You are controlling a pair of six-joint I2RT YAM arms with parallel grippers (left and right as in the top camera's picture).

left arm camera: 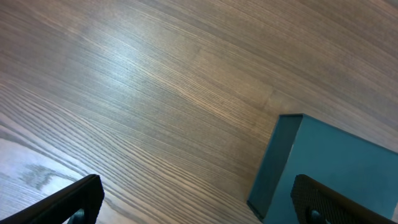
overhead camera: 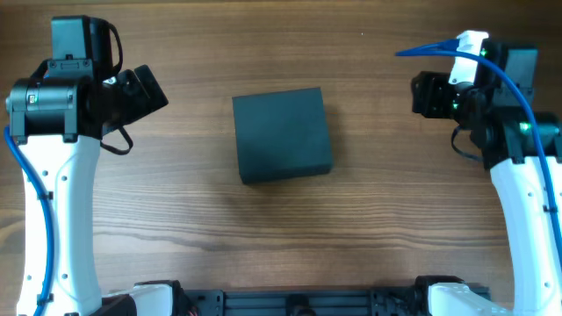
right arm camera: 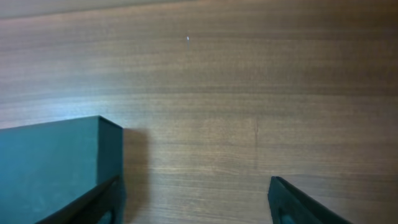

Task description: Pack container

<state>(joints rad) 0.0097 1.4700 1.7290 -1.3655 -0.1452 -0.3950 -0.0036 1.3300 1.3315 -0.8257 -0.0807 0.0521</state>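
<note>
The container (overhead camera: 282, 133) is a dark teal-grey matte box with its lid shut, in the middle of the wooden table. It also shows at the lower right of the left wrist view (left arm camera: 336, 165) and at the lower left of the right wrist view (right arm camera: 53, 162). My left gripper (overhead camera: 149, 90) is open and empty, left of the box and apart from it; its fingers show in the left wrist view (left arm camera: 199, 202). My right gripper (overhead camera: 420, 95) is open and empty, right of the box; its fingers show in the right wrist view (right arm camera: 196, 202). No hand tools are in view.
The wooden table (overhead camera: 281, 228) spreads around the box. A dark rail (overhead camera: 299, 301) with the arm bases runs along the front edge. A blue cable (overhead camera: 439, 48) loops by the right arm.
</note>
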